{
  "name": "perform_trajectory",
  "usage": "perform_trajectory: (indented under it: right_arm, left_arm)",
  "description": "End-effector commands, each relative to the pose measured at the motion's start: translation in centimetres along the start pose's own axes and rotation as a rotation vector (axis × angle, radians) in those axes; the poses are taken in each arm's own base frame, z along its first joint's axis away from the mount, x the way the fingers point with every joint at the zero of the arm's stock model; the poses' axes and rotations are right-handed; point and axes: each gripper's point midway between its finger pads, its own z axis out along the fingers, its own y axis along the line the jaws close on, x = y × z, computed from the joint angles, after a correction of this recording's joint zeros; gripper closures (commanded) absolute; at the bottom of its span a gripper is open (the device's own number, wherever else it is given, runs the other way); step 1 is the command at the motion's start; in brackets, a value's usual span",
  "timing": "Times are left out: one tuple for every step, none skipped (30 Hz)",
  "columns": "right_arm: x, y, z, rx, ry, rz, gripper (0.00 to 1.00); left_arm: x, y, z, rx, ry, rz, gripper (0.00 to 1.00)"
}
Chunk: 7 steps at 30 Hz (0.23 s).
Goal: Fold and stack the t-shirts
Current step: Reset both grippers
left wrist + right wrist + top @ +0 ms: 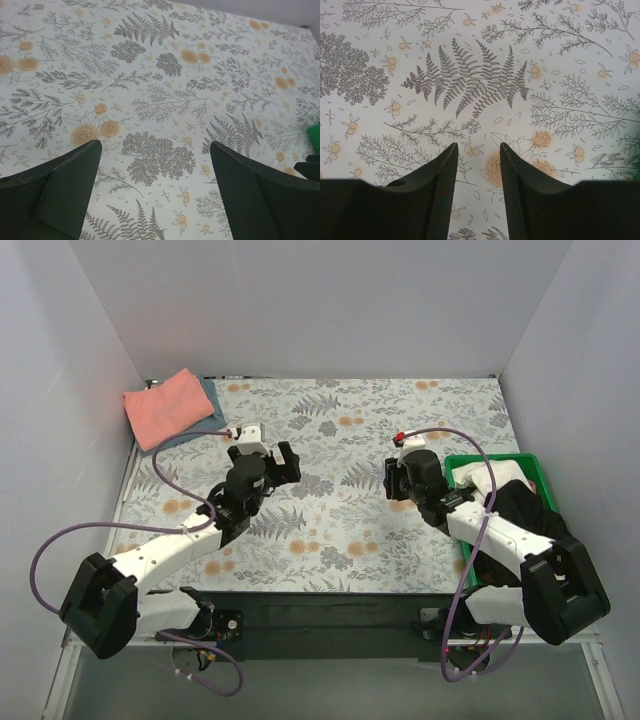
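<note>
Top external view showed the coral-pink tee [170, 406] atop the blue-grey tee [211, 398], beyond and left of my wide-open, empty left gripper [263, 457]; my right gripper [392, 480], narrowly parted and empty, sat farther off.

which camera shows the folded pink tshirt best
The top external view: the coral-pink t-shirt lies folded in the far left corner, on the blue-grey t-shirt. Neither wrist view shows it; both look down at the floral cloth.
</note>
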Motion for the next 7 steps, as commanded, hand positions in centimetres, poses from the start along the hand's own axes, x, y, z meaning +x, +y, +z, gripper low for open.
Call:
perform_trajectory:
  right_arm:
    - [-2.1,0.0,-0.3,0.006,-0.083,0.014,0.54]
    - [-2.1,-0.1,-0.3,0.005,-0.084,0.016,0.54]
    - [-2.1,0.0,-0.3,0.004,-0.084,0.018,0.54]
    - [-2.1,0.0,-0.3,0.002,-0.085,0.016,0.54]
    - [-2.1,0.0,-0.4,0.004,-0.084,0.016,0.54]
    - [-2.0,-0.2,-0.4,0.013,-0.086,0.016,0.54]
    - [-2.1,-0.3,-0.5,0.018,-0.090,0.017,0.54]
  left_arm:
    - [-1.1,1.1,-1.0,-0.038,-0.053,0.014,0.10]
    - [-1.2,1.0,-1.2,-0.032,-0.056,0.013,0.10]
    - [-1.7,0.9,-1.5,-0.025,-0.068,0.008,0.10]
    - [-1.8,1.0,-1.7,-0.026,-0.069,0.008,0.10]
    - [-1.9,1.1,-1.8,-0.028,-0.073,0.008,0.10]
    - [-2.1,1.2,-1.9,-0.034,-0.075,0.008,0.10]
    - [-2.2,1.3,-2.0,-0.043,-0.072,0.009,0.10]
